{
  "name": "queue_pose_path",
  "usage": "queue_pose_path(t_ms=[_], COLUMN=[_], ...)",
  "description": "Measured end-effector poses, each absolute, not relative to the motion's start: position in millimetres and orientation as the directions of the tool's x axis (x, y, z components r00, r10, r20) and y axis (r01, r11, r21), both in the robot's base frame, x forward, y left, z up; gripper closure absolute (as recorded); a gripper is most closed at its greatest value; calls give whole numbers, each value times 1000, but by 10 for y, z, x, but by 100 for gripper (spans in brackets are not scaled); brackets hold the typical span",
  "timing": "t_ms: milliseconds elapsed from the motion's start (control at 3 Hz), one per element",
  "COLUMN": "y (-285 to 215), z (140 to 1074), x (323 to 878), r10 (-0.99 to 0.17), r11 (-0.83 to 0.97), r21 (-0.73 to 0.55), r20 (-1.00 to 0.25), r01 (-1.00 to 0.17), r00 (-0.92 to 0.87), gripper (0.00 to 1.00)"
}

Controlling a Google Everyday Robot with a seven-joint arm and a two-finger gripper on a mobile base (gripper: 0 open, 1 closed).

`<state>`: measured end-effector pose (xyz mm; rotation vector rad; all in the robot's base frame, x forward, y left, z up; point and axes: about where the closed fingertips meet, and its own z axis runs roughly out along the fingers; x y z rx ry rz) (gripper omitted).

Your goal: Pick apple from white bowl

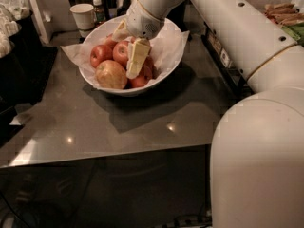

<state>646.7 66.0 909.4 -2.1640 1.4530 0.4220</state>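
Observation:
The white bowl (164, 74), lined with crinkled white paper, stands at the back of the grey table. It holds several glossy red apples, among them one at the left (99, 54), one in the middle (120, 52) and one at the front right (140, 80). A larger yellowish-tan apple (110, 73) lies at the front. My gripper (135, 60) reaches down from the white arm into the middle of the bowl. It sits among the red apples, right of the tan one, and hides those behind it.
A small white paper cup (83, 14) and a small bottle (98, 11) stand just behind the bowl. A dark bin (19, 61) borders the table's left side. A rack with packets (284, 17) is at the right. My arm's bulk fills the lower right.

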Motion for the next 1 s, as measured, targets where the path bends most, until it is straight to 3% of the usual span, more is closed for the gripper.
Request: queue_pose_path(t_ms=[333,1000], y=[698,613], z=[9077,9073], x=[6487,6487], r10=[-768,-775], r11=[-318,-292], r21=[-223,-217], r20=[-510,-517], r01=[-921,-931], r00=[389,364], gripper=[37,83])
